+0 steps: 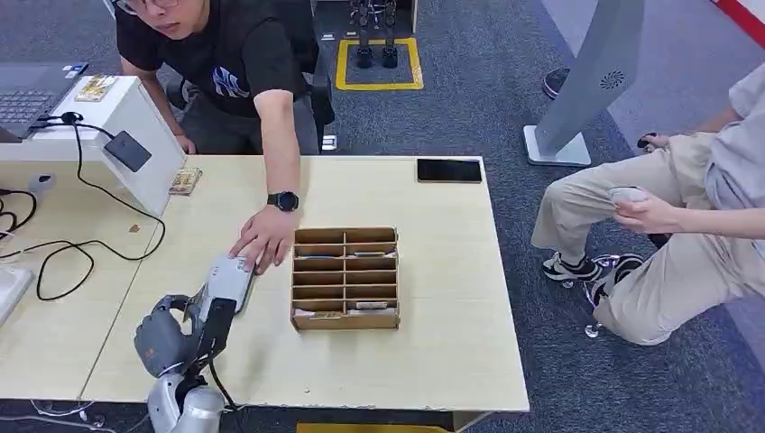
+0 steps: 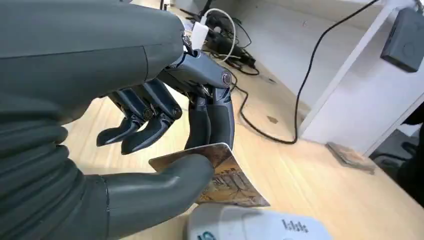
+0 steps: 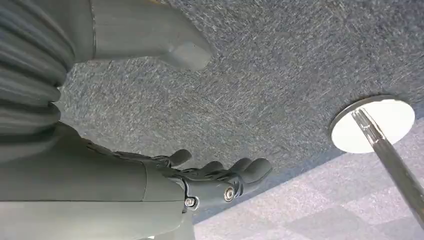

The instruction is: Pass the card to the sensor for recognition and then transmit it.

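Left hand: the grey left hand (image 2: pixel 165 150) is pinching a thin gold-brown patterned card (image 2: pixel 225 180) between thumb and dark fingers.
Card: it is lying nearly flat, long axis running away from the palm, free end over the white rounded sensor box (image 2: pixel 260 225).
Sensor: a person's hand (image 1: pixel 262 239) is resting on its far end.
Right hand: the right hand (image 3: pixel 210 175) is hanging above grey carpet, fingers loosely spread, grasping nothing.
Beyond: a brown cardboard slotted organiser (image 1: pixel 345 277) is sitting on the pale wooden table (image 1: pixel 433 343).

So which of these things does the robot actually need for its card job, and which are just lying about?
Needed:
card pinched in the left hand
white sensor

Lying about:
wooden divider box
black phone
laptop
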`<action>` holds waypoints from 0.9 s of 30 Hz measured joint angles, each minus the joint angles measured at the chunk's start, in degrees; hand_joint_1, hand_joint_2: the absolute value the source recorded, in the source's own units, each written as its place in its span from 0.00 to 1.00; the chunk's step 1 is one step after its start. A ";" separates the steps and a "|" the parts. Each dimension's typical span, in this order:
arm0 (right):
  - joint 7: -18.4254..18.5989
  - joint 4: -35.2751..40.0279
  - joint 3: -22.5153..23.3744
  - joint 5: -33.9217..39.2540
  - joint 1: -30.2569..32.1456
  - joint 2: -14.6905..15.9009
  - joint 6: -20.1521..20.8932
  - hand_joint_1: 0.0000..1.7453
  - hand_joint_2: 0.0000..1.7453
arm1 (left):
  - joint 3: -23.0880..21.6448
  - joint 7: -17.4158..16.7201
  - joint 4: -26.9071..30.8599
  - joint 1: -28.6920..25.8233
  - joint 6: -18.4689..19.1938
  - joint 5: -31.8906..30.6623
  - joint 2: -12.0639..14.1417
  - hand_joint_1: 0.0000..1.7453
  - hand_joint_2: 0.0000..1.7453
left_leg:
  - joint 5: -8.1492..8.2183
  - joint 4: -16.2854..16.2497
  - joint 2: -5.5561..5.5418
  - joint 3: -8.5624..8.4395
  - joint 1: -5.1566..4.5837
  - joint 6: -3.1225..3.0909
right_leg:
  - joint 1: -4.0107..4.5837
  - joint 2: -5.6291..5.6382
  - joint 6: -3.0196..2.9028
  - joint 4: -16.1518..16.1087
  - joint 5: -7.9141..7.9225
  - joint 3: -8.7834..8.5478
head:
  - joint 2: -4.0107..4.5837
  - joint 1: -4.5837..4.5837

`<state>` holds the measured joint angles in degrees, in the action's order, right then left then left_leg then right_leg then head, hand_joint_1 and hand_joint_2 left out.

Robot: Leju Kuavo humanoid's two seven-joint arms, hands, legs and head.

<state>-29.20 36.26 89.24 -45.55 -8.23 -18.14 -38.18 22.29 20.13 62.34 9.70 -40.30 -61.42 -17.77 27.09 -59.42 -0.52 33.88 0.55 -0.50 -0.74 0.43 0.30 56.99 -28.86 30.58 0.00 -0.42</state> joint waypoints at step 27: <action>-3.49 -4.02 0.00 -0.07 -0.32 1.70 0.00 0.00 1.00 | -3.32 6.60 5.42 -0.01 0.09 -10.27 0.04 1.00 1.00 | 0.01 0.00 0.02 0.02 0.00 0.00 | 0.00 0.03 0.00 -0.01 0.00 0.01 | 0.00 0.00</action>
<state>-32.70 32.24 89.24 -45.62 -8.55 -16.44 -38.18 18.97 26.74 67.76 9.68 -40.22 -71.69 -17.73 27.10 -59.42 -0.50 33.90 0.55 -0.50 -0.74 0.47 0.30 56.99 -28.87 30.60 0.00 -0.42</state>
